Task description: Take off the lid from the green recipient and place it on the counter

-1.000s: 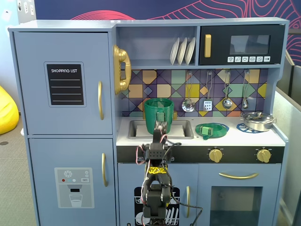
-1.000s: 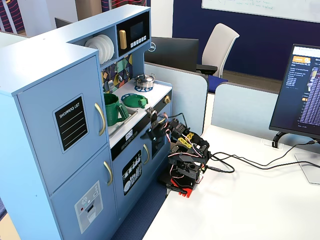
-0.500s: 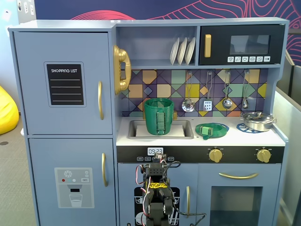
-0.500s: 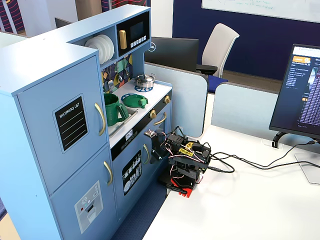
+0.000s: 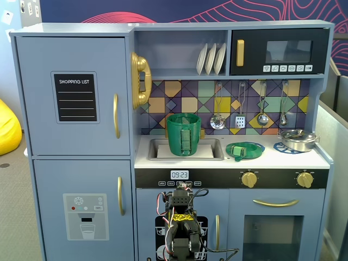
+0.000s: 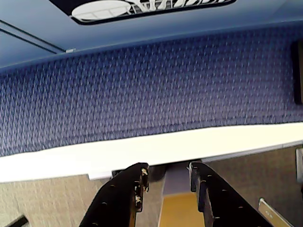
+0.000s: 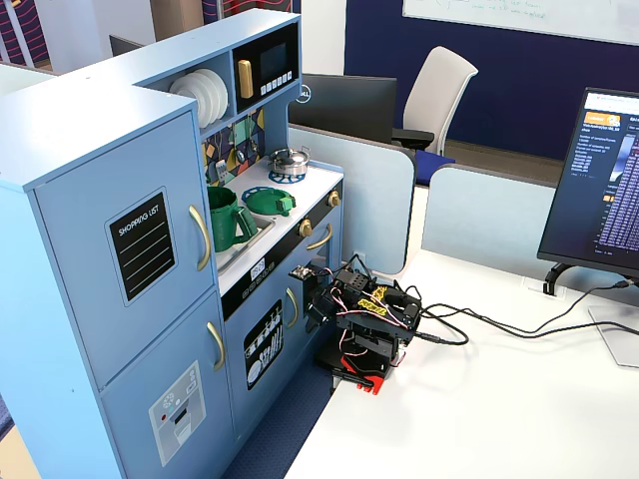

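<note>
On the white table (image 5: 283, 159) of the blue toy kitchen, the green lid (image 5: 244, 149) lies flat between the sink and the silver pot (image 5: 298, 140), near the front edge. Beside it, the green recipient (image 5: 183, 134) stands upright in the sink, uncovered. Below, the folded arm's tool (image 6: 166, 182) points at the blue carpet (image 6: 151, 94), fingers apart and empty.
</note>
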Robot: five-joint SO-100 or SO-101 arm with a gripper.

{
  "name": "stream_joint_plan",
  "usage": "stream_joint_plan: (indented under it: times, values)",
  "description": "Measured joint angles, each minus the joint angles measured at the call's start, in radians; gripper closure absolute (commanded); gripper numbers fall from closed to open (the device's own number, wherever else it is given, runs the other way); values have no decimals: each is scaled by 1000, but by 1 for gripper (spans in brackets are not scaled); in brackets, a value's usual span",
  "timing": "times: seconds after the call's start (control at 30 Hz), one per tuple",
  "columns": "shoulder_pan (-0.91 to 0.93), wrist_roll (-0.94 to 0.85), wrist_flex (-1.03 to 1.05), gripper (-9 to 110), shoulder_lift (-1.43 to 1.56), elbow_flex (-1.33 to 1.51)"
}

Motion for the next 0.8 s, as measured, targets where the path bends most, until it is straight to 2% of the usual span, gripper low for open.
stream_joint_plan:
  times: [0.8]
  values:
    - [-2,-20,11,100,8,0]
